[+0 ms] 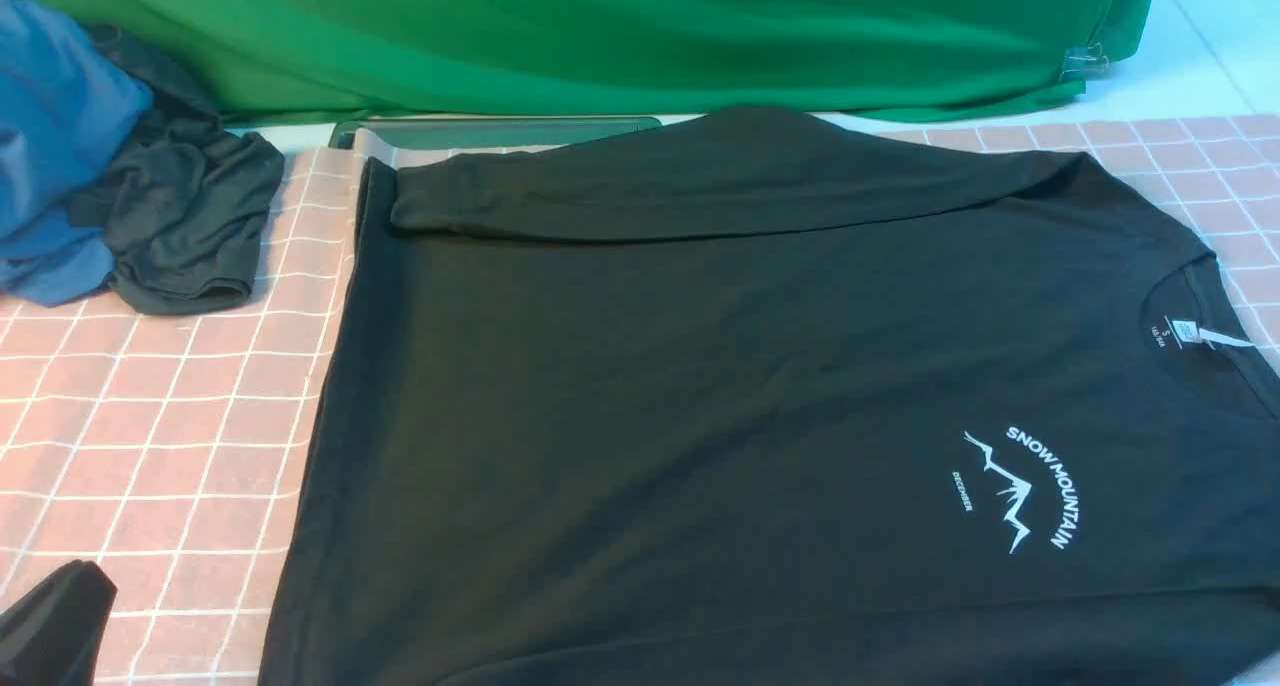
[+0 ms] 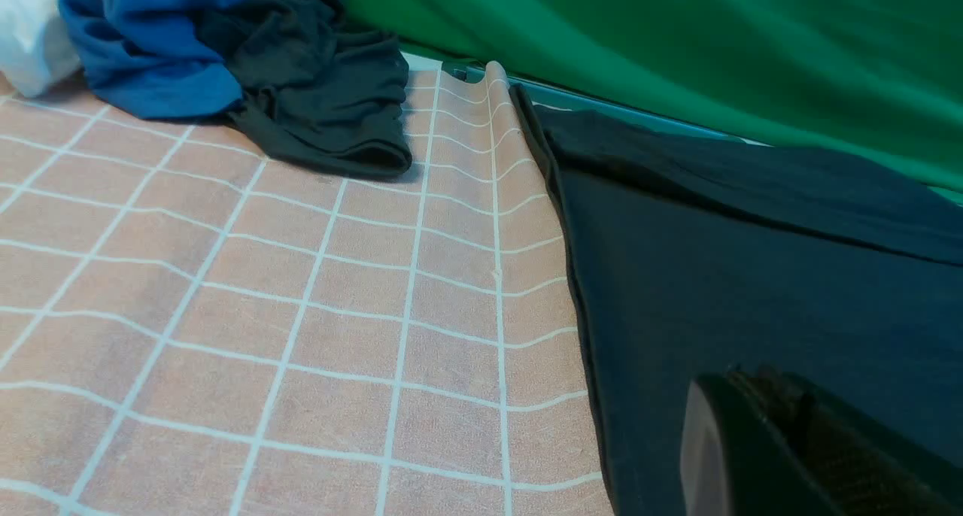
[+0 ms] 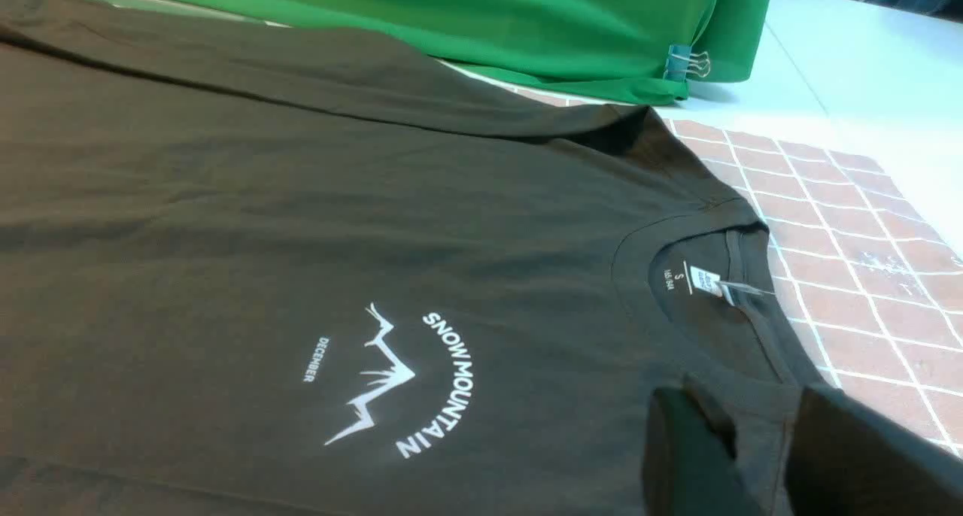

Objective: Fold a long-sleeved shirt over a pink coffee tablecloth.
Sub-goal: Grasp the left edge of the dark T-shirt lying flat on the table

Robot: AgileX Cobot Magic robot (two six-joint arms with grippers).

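The long-sleeved shirt (image 1: pixel 650 366) is black and lies flat on the pink coffee tablecloth (image 1: pixel 150 416). Its round neck and white "SNOW MOUNTAIN" print are at the right, and its far sleeve is folded over the body. My left gripper (image 2: pixel 741 382) is shut with nothing held; it hovers at the near left corner (image 1: pixel 50 616), beside the shirt's (image 2: pixel 752 275) hem edge on the tablecloth (image 2: pixel 263 313). My right gripper (image 3: pixel 752 405) is out of the front view. It hovers open over the shirt's (image 3: pixel 226 200) near shoulder by the collar, flat fabric showing between its fingers.
A blue garment (image 1: pixel 50 136) and a smaller dark grey-green garment (image 1: pixel 190 216) are heaped at the far left. A bright green cloth (image 1: pixel 600 36) hangs along the back, held by a binder clip (image 3: pixel 688 61). Bare white table (image 1: pixel 1200 56) lies at the far right.
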